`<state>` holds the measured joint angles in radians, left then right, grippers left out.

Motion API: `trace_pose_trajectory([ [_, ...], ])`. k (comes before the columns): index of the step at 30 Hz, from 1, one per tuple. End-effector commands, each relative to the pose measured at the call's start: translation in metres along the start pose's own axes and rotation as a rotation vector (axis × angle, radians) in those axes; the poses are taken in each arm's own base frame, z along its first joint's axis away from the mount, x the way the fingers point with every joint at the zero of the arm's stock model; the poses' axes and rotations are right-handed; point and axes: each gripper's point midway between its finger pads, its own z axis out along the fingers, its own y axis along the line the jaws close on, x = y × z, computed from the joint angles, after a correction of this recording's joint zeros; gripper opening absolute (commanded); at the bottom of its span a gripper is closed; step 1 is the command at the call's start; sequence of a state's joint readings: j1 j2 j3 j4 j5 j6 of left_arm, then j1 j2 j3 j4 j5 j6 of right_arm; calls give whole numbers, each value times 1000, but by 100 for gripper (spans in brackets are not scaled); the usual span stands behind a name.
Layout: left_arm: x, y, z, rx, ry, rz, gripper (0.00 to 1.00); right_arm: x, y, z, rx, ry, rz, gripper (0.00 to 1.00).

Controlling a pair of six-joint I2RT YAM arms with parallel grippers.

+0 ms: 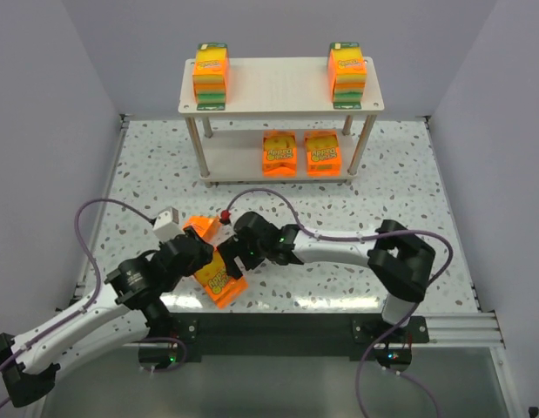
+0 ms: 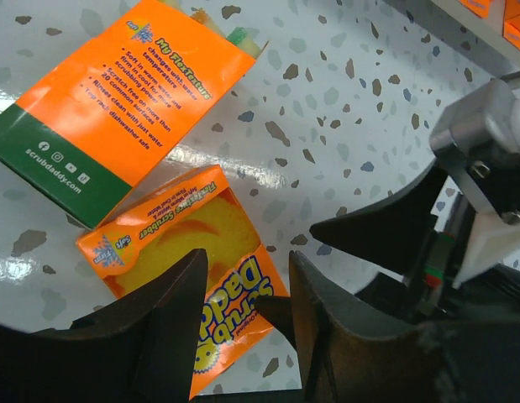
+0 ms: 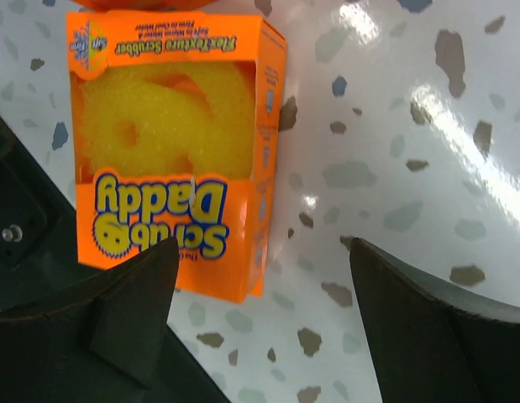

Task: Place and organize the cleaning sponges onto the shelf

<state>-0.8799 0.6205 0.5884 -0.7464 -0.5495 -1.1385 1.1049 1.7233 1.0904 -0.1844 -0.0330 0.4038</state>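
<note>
**Right claw needed to centre on the near pack before closing**

Two sponge packs lay on the speckled table, well short of the shelf (image 1: 282, 87). Four others already sat there: one at each end of the top board (image 1: 212, 77) (image 1: 347, 74) and two side by side on the lower board (image 1: 279, 153) (image 1: 322, 152).

The Scrub Daddy pack (image 3: 167, 159) lay flat, face up. The back-up pack (image 2: 125, 101) lay just beside it.

The left gripper (image 2: 249, 260) hung over the Scrub Daddy pack with jaws parted, grasping nothing. The right gripper (image 3: 264, 248) stood wide open, mostly over bare table, with one finger at the pack's edge.

A clean pick likely called for three things:
- shifting the right claw sideways until the pack sat between both fingers
- closing across the narrow sides
- drawing the left arm clear, since the wrists were crowded together
</note>
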Motion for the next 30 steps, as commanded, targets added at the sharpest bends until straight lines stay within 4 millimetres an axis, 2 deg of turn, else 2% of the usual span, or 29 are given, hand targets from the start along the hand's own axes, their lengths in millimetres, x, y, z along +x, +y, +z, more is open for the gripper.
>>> trace_pose_trajectory([
  [1, -10, 19, -8, -55, -54, -88, 49, -47, 11, 15, -11, -126, -62, 86],
  [5, -15, 24, -15, -50, -76, -122, 49, -62, 18, 24, -26, -157, -69, 87],
  [8, -14, 28, -14, -56, -80, -126, 49, -66, 27, 30, -66, -145, -74, 87],
  [9, -13, 28, -14, -59, -78, -126, 49, -61, 27, 37, -68, -126, -73, 87],
  [11, -12, 30, -12, -65, -79, -125, 49, -63, 29, 44, -73, -122, -72, 86],
  [13, -11, 31, -11, -65, -79, -125, 49, -53, 24, 58, -57, -88, -69, 84],
  [16, -12, 31, -13, -60, -81, -126, 49, -43, 16, 70, -18, -41, -65, 70],
  [21, -14, 33, -16, -48, -90, -125, 49, -21, -2, 65, 35, 8, -61, 53],
  [25, -10, 21, -13, 11, -72, -83, 47, -11, -44, 52, 155, 13, 48, 0],
  [27, -7, 8, -8, 70, -62, -27, 47, -1, -64, 41, 199, 12, 157, 0],
  [28, 1, 1, -4, 88, -24, 5, 46, -4, -84, 35, 232, 0, 218, 0],
  [29, 3, -8, -1, 121, -20, 35, 46, 9, -101, 31, 282, 5, 269, 0],
  [30, 7, -13, 3, 134, -3, 59, 45, 2, -119, 20, 327, -39, 380, 0],
])
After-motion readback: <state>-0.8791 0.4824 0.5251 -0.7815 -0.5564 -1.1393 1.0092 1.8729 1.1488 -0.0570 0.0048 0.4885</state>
